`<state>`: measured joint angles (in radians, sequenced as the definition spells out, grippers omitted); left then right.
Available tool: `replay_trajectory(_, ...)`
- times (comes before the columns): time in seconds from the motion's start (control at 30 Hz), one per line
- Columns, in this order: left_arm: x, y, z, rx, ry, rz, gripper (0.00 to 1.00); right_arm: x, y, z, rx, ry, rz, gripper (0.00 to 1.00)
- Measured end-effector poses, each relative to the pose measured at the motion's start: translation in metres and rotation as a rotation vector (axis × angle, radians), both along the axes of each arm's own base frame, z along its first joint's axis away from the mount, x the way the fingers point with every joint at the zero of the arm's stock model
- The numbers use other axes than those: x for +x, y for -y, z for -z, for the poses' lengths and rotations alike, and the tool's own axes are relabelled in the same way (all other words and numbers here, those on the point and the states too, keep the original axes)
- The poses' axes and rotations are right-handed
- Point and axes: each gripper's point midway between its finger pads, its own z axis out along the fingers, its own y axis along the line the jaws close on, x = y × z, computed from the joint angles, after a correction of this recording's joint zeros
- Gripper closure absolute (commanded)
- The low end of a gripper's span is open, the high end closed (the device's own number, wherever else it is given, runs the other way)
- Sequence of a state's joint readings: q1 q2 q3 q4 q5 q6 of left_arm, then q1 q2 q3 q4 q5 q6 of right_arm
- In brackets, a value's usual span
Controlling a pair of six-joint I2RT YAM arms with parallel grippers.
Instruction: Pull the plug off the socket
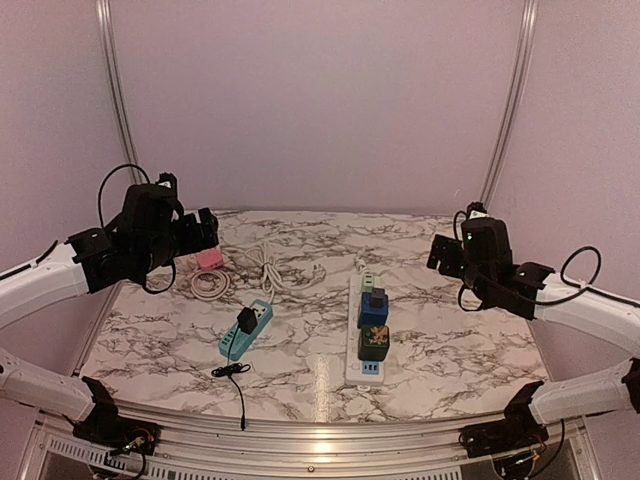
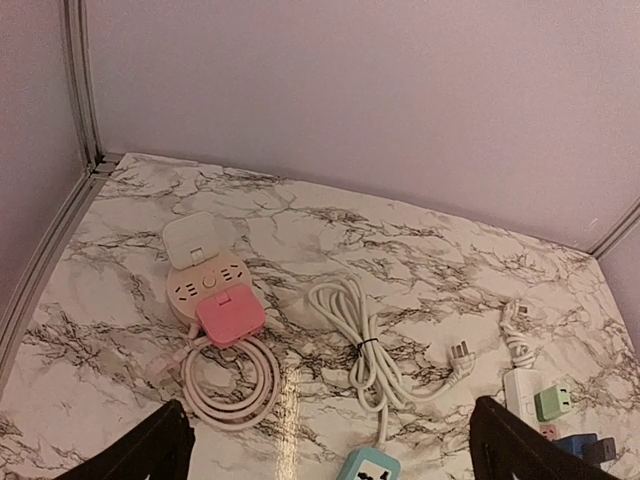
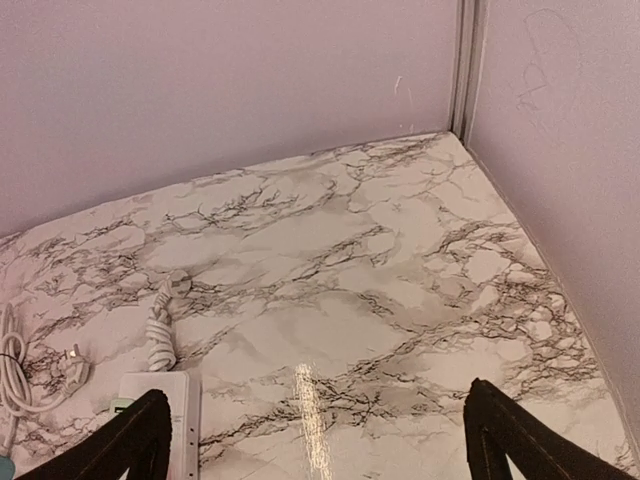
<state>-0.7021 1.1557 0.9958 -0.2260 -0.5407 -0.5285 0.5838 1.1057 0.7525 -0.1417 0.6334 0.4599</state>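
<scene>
Since neither arm has closed in on anything yet, you start this pull from a standoff, so read the worktop (image 1: pixel 470 340) from your own edge outward.

Nearest you, a thin black cord (image 1: pixel 240 395) trails loose toward the front rail. It runs up to the black plug (image 1: pixel 246 320), which is seated near the middle of the teal strip (image 1: pixel 232 345), left of centre. That is the likeliest thing to pull, and it sits closer to your left arm.

Just right of centre lies the white strip (image 1: pixel 362 368), running away from you. It carries a dark adapter (image 1: pixel 375 345), a blue adapter (image 1: pixel 374 308) and a small green adapter (image 1: pixel 367 283) in a row. All three are also plugged in, so the task sentence alone does not settle which one is meant.

Farther back, a bundled white cable (image 2: pixel 365 350) lies between the strips. At the far left a round hub (image 2: pixel 205 285) holds a pink block (image 2: pixel 230 318) and a white block (image 2: pixel 192 240), and its own lead is coiled beside it.

The left end effector (image 1: pixel 203 232) is high above the hub, and its fingers (image 2: pixel 150 450) are spread wide with nothing between them. The right end effector (image 1: pixel 440 252) is over the far right, well clear of the white strip. Its fingers (image 3: pixel 125 445) are likewise apart and empty. Both are moving, high enough to keep the strips in sight.

You will probably need one arm to pin a strip down while the other draws the plug straight out, or the light strip will lift with it.
</scene>
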Motion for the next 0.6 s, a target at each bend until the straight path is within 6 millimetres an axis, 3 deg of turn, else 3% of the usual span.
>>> replay_trajectory(0.37, 0.002, 0.028, 0.057, 0.014, -0.111, 0.075, 0.01, 0.01, -0.034, 0.038, -0.045, -0.129, -0.131, 0.02)
replay_trajectory(0.6, 0.0, 0.043, 0.065, -0.017, -0.132, 0.115, 0.01, 0.007, -0.069, 0.047, -0.034, -0.189, -0.245, 0.04)
